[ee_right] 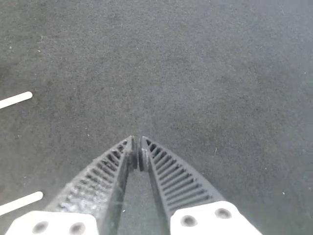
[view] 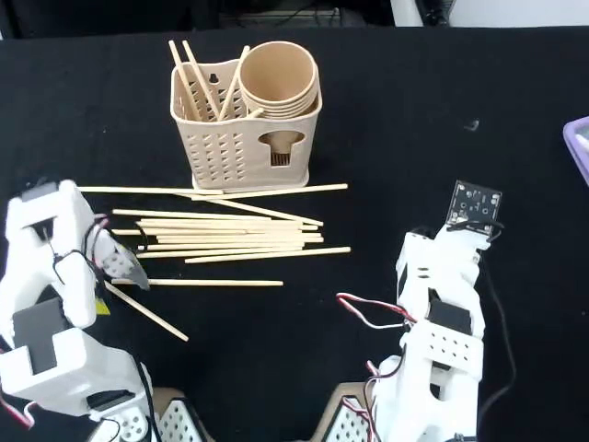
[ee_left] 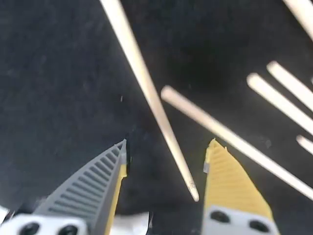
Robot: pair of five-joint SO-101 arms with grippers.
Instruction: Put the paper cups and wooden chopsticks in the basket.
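Straddling one loose chopstick (ee_left: 146,88), our left gripper (ee_left: 167,145) has its jaws spread, the stick's end between them. Beyond its tips we see more chopsticks (view: 230,235) on the black table (view: 414,120). Farther on, the basket (view: 244,152) holds the paper cups (view: 279,78). Our right gripper (ee_right: 137,149) has its jaws pressed together above the table.

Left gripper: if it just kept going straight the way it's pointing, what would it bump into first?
Probably the slanted chopstick, which lies between the left gripper's open fingers, then the black table beneath. Depth is unclear here.
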